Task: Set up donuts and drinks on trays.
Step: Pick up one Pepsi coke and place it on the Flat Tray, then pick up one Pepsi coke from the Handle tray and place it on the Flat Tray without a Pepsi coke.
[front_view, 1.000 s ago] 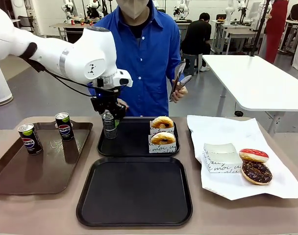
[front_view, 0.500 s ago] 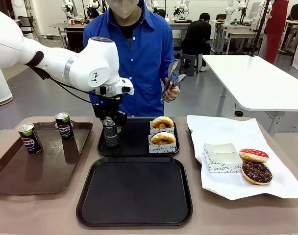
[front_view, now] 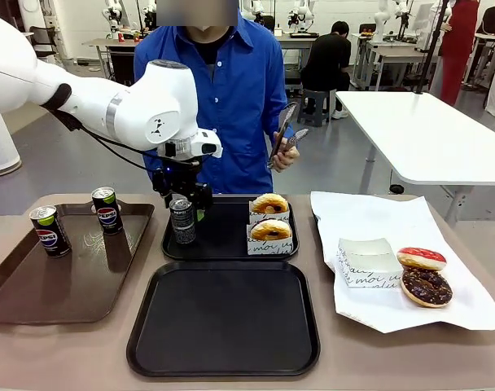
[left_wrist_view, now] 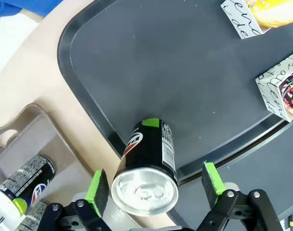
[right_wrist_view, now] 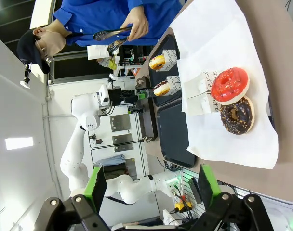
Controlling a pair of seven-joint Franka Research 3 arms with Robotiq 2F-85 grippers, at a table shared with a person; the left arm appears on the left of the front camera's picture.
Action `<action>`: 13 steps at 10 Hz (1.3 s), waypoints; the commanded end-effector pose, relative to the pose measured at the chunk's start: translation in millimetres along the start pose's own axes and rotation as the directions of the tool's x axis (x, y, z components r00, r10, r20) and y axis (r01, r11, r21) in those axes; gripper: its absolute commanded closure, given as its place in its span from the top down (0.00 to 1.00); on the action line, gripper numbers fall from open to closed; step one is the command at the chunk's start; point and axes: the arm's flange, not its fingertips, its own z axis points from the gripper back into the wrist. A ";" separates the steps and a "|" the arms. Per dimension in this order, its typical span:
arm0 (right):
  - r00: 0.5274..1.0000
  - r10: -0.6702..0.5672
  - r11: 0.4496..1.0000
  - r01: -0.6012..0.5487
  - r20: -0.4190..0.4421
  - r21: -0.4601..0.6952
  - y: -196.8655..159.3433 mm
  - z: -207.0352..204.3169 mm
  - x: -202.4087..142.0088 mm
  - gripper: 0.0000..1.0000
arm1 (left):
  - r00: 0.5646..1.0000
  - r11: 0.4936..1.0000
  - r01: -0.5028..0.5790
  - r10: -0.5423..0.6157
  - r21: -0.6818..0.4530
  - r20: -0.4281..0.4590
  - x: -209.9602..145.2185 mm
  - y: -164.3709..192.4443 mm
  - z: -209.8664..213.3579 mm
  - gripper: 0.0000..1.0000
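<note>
Fingers [left_wrist_view: 97, 188] of your left gripper [left_wrist_view: 153, 177] stand spread wide, one green pad on each side of the slim dark drink can with the silver top [left_wrist_view: 147, 166]. Neither pad touches it, so the can is released. From the front, you see that gripper [front_view: 182, 194] pointing straight down just above the can [front_view: 181, 221]. Your white left arm reaches in from the left, its wrist bent down over the tray. Your right gripper [right_wrist_view: 151, 185] is likewise open, with nothing between its pads.

The can stands upright on the far black matte plastic tray [front_view: 223, 247], close to its left rim; in the left wrist view the raised rim runs just beside the can's foot. To the can's right the tray floor lies bare up to a golden-brown donut in a white paper holder with black script [front_view: 270, 230] and a second like it [front_view: 269, 204] directly behind. The matching near black tray [front_view: 223, 322] lies just in front, its whole floor showing. On the counter [front_view: 68, 358] to the left, well apart from the gripper, a longer brown tray [front_view: 19, 285] carries two more dark cans [front_view: 50, 230].

The released can is black with a green patch near its foot, a white print panel and a shiny top.
</note>
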 end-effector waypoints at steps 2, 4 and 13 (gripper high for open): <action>1.000 0.006 1.000 -0.006 0.007 0.021 0.4 -1.0 -0.4 1.00 | 0.999 1.000 -0.026 0.026 0.016 0.023 -37.6 8.9 36.7 1.00; 1.000 0.006 1.000 -0.006 0.007 0.021 0.4 -1.0 -0.4 1.00 | 0.998 0.999 -0.045 0.045 -0.002 0.040 -61.9 12.6 63.4 1.00; 1.000 0.006 1.000 -0.006 0.007 0.021 0.4 -1.0 -0.4 1.00 | 0.997 0.997 -0.069 0.070 -0.018 0.040 -81.2 7.3 82.8 1.00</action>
